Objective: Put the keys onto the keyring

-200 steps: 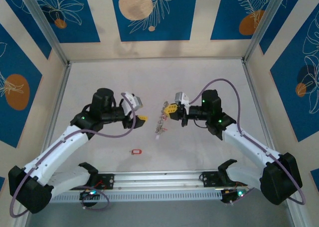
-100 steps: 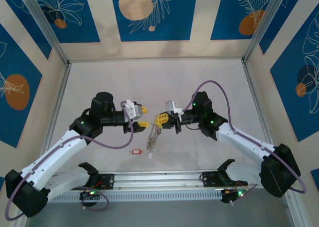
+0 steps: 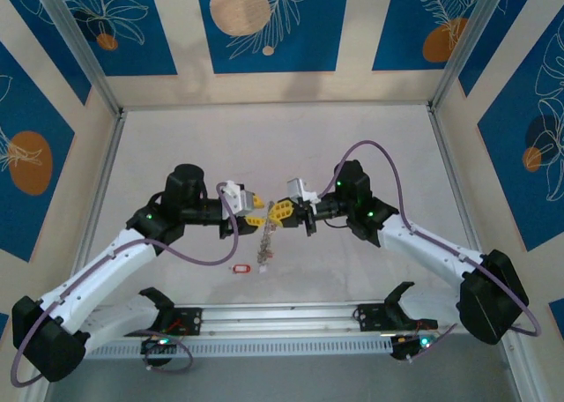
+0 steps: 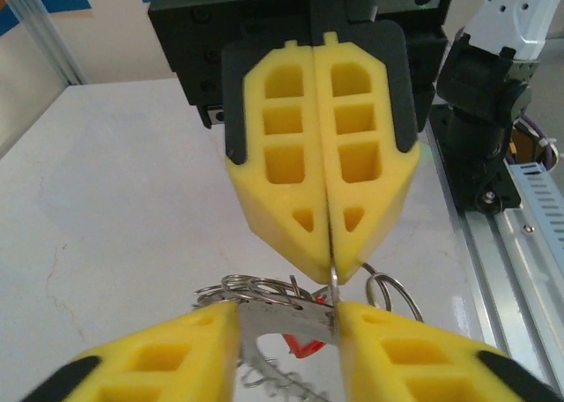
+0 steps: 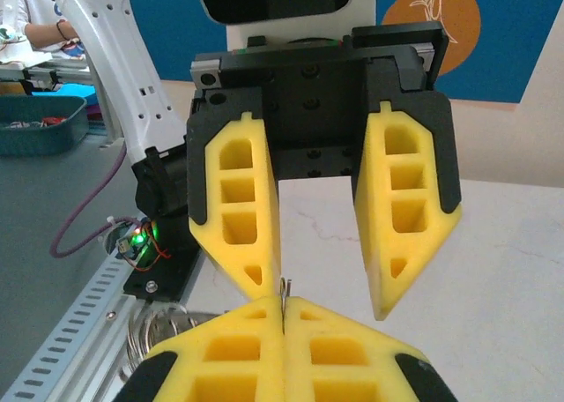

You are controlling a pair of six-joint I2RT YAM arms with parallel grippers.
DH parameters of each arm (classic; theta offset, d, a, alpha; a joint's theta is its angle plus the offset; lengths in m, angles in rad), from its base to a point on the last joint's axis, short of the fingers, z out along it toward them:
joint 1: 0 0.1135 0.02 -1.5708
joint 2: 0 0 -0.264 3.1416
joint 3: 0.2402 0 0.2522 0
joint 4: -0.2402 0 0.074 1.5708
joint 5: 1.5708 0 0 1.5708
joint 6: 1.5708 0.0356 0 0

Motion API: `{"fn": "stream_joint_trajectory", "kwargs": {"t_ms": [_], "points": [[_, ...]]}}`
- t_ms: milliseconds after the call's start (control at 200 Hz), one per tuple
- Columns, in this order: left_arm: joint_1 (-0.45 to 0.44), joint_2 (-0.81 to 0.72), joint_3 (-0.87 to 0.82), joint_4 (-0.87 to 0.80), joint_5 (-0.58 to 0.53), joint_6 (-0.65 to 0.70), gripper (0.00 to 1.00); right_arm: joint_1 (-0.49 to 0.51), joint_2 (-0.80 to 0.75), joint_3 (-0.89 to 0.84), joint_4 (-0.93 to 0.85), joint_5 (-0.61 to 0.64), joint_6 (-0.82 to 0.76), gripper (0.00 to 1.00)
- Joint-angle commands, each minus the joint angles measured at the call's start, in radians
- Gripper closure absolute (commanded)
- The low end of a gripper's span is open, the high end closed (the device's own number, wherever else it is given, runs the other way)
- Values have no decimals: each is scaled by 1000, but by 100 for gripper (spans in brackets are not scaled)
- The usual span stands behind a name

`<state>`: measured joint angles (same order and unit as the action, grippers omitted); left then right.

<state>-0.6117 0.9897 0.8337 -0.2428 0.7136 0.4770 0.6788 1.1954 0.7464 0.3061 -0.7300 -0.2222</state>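
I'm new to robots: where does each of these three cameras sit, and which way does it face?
Top external: fixed above and behind the arms, looking down at the table; both arms show, left gripper and right gripper meeting above the dangling keyring.
Left wrist: on the left wrist, facing the right gripper, shut on the keyring; its own yellow fingers at the bottom.
Right wrist: on the right wrist, facing the open left gripper; its own shut fingers at the bottom.
Shared: each wrist view faces the other gripper.

The pale, faintly veined worktop carries one loose red key tag, lying flat near its front edge, just beyond the metal rail.
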Motion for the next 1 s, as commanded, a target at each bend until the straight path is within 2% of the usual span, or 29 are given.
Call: {"fn": "stream_joint_trajectory", "kwargs": {"t_ms": [0, 70, 240, 320, 405, 460, 650, 795, 995], "points": [[-8, -17, -13, 31, 38, 16, 76, 17, 3, 42, 31, -6, -24, 100], [-8, -17, -6, 9, 41, 27, 84, 21, 4, 41, 41, -5, -18, 100], [-8, -17, -4, 6, 58, 30, 90, 36, 3, 39, 39, 13, -26, 100], [-8, -16, 5, 5, 71, 23, 100, 45, -2, 25, 45, 47, -36, 100], [-8, -17, 10, -15, 98, 39, 100, 56, -6, 7, 53, 110, -55, 100], [-8, -18, 10, -17, 95, 41, 100, 65, -25, -21, 73, 167, -73, 80], [-9, -48, 2, -33, 28, 65, 100, 53, -115, -92, 59, 247, -103, 66], [-12, -60, -3, -46, 10, 116, 100, 59, -157, -109, -4, 253, -116, 65], [-27, -82, -24, -91, 24, 257, 100, 86, -146, -96, -33, 270, -142, 67]]}}
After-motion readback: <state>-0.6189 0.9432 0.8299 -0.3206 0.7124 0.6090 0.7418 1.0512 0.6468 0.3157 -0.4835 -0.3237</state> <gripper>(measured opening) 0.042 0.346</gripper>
